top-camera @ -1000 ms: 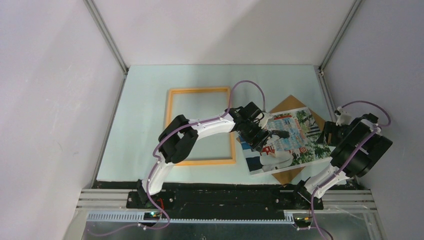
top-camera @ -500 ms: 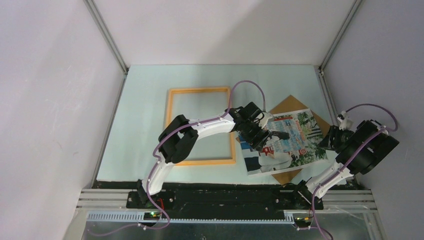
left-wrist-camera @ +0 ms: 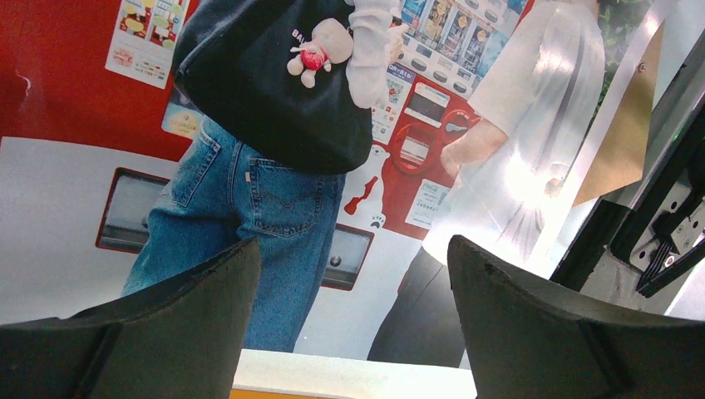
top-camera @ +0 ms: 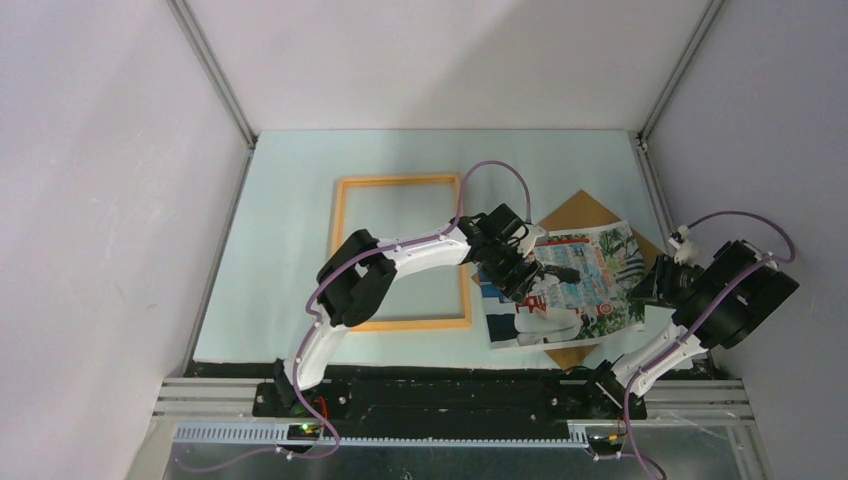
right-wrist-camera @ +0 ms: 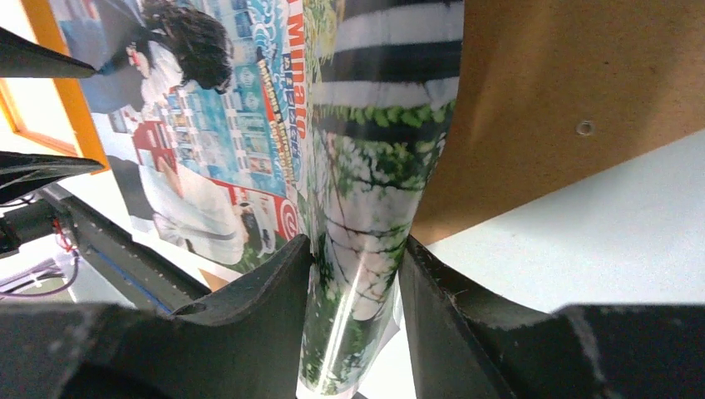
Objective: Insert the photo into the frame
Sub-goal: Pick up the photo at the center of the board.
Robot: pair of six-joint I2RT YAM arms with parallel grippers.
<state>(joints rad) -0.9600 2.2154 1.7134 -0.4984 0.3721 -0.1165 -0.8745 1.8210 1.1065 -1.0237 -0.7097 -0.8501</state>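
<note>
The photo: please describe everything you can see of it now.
The photo is a glossy colour print with a white border: two people at a red-white vending machine, green trees. It lies askew on a brown backing board, right of the frame. Its right edge buckles upward, between the right tool's part-open fingers. The open left tool is above its left part.

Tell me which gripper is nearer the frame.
Left. The left gripper hangs open over the end of the photo beside the frame; the right gripper is part open around its far edge.
</note>
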